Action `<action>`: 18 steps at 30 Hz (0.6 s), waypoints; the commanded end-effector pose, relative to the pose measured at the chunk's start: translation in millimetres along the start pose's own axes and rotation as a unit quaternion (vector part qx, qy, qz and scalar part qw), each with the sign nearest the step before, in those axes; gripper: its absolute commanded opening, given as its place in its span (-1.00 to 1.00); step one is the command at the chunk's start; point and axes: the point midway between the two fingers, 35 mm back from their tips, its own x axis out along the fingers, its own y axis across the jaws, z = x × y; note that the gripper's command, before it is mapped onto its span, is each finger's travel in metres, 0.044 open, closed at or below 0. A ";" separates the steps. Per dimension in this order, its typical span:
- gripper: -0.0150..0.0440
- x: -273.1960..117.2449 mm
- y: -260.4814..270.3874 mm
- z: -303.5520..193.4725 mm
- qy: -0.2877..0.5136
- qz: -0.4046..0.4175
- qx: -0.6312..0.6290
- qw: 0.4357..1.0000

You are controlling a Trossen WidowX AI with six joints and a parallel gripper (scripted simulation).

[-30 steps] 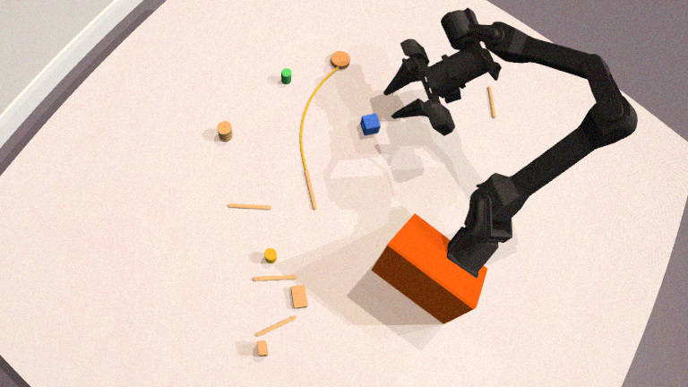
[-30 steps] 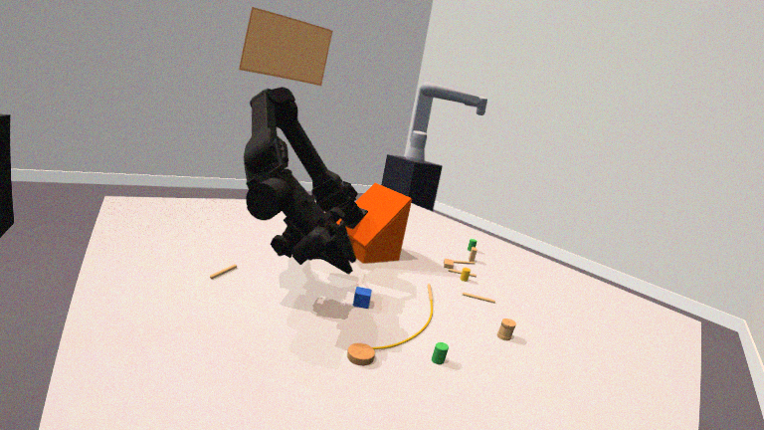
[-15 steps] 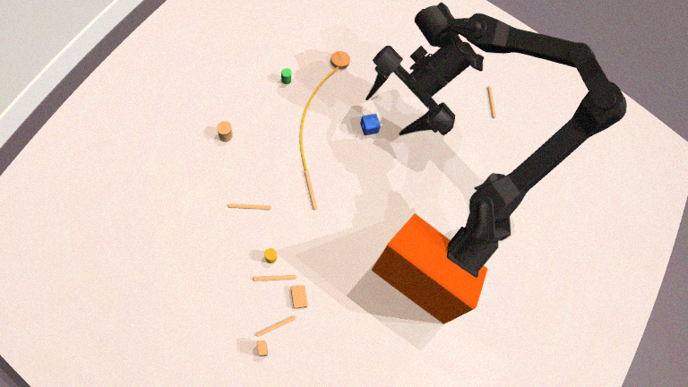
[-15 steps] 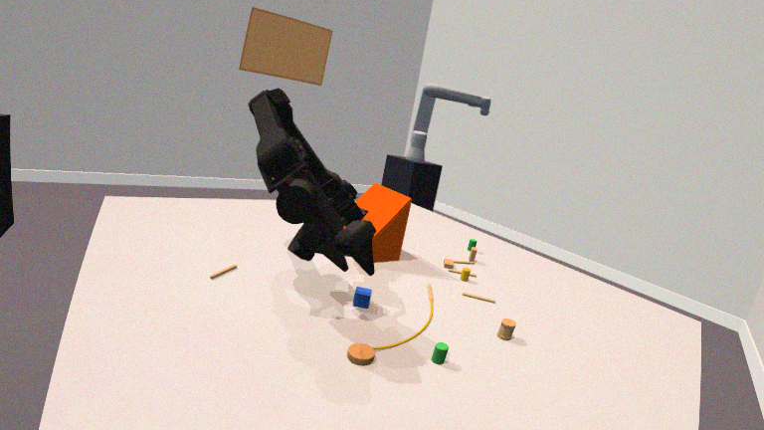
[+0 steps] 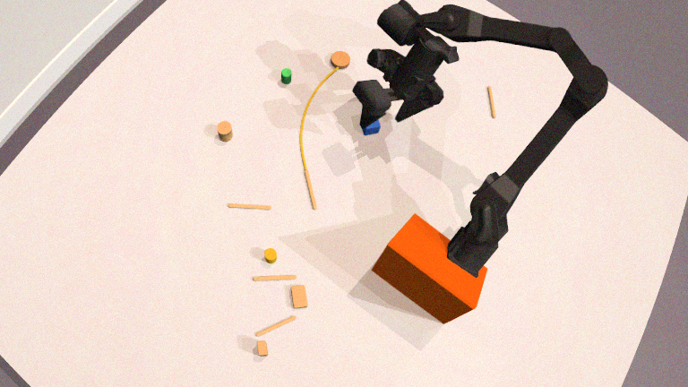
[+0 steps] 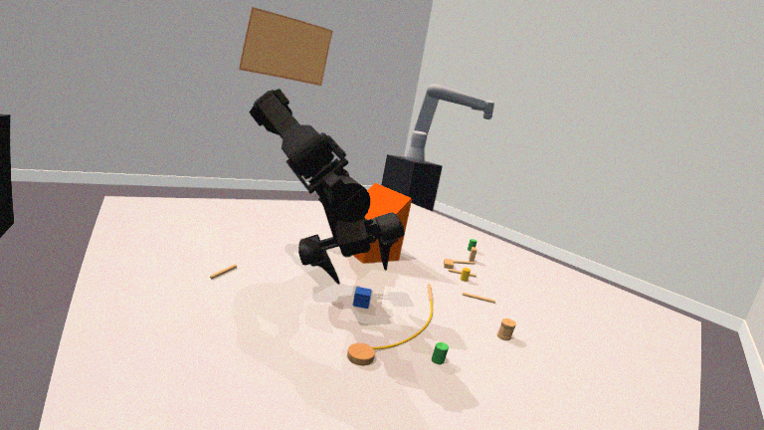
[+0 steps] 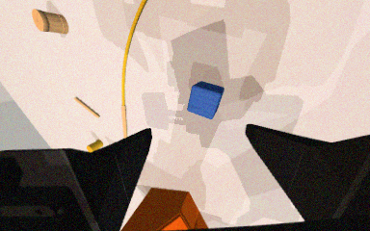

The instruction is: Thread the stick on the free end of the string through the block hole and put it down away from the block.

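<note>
The blue block (image 5: 371, 130) (image 6: 362, 297) (image 7: 204, 101) sits on the table; its hole does not show in these views. My gripper (image 5: 381, 122) (image 6: 361, 276) (image 7: 198, 130) is wide open and empty, with its fingertips above the table near the block. The round wooden button (image 5: 340, 58) (image 6: 361, 353) lies beyond the block in the top view. From it the yellow string (image 5: 301, 134) (image 6: 417, 333) (image 7: 124, 63) curves around beside the block, without passing through it. The stick on the string's end (image 5: 311, 190) (image 6: 430, 292) (image 7: 125, 121) lies flat on the table.
A loose stick (image 5: 249, 206) (image 6: 478, 297) lies beyond the string's stick, another (image 5: 491, 101) (image 6: 223, 271) across the table. A green cylinder (image 5: 286, 76) (image 6: 440, 353), a wooden cylinder (image 5: 224, 131) (image 6: 506, 328) and a yellow cylinder (image 5: 270, 255) stand about. The large orange box (image 5: 431, 261) (image 6: 388, 202) is near the arm's base.
</note>
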 end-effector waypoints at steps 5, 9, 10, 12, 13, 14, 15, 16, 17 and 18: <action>1.00 -4.5 20.7 14.9 0.106 -0.180 -0.633 0.746; 1.00 -5.6 22.6 16.2 0.118 -0.185 -0.674 0.705; 1.00 -5.6 22.6 16.2 0.118 -0.185 -0.674 0.705; 1.00 -5.6 22.6 16.2 0.118 -0.185 -0.674 0.705; 1.00 -5.6 22.6 16.2 0.118 -0.185 -0.674 0.705; 1.00 -5.6 22.6 16.2 0.118 -0.185 -0.674 0.705; 1.00 -5.6 22.6 16.2 0.118 -0.185 -0.674 0.705; 1.00 -5.6 22.6 16.2 0.118 -0.185 -0.674 0.705; 1.00 -5.6 22.6 16.2 0.118 -0.185 -0.674 0.705; 1.00 -5.6 22.6 16.2 0.118 -0.185 -0.674 0.705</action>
